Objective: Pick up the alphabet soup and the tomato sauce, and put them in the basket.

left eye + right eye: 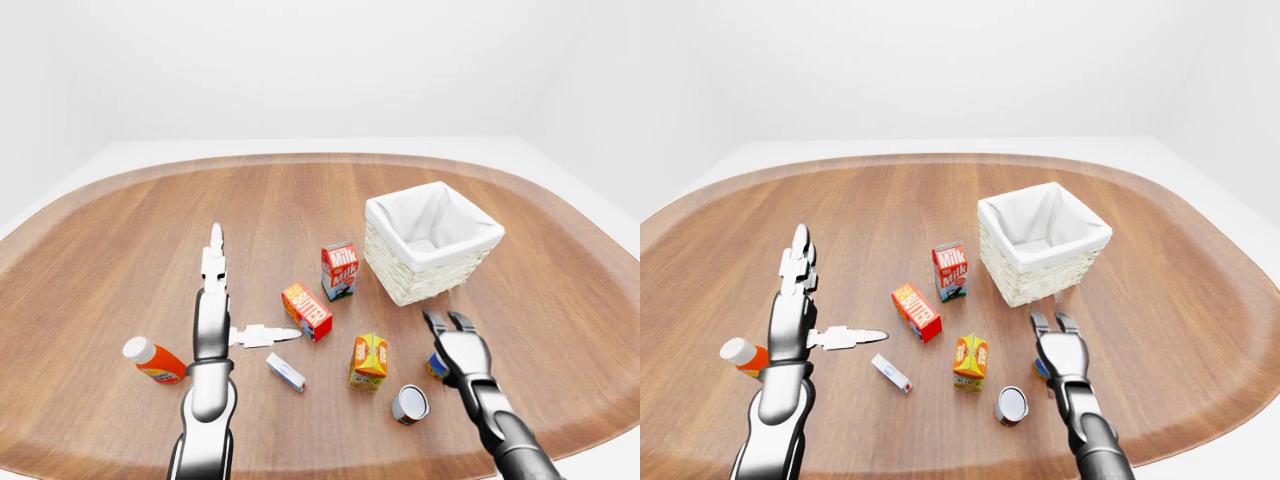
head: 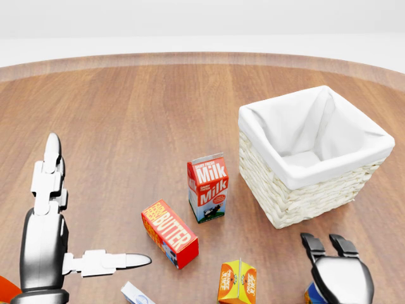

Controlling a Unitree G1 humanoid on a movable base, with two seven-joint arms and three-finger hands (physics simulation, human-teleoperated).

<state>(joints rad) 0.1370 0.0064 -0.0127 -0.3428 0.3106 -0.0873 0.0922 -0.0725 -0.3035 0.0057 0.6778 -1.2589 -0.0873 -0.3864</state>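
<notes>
Under the right hand (image 1: 447,330), fingers spread, mostly hidden: a can (image 1: 434,367). Beside it, another can (image 1: 409,404), juice (image 1: 368,361). Left hand (image 1: 225,305) spread wide.

Bare simulated room, wooden table (image 1: 120,240)

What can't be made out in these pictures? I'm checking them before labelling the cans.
- Can under the right hand: mostly covered by it in every view, label unreadable.
- Lying can: its label is too small in both eye views; outside the head view.
- Basket: its floor is hidden by the near wall and white lining.
</notes>
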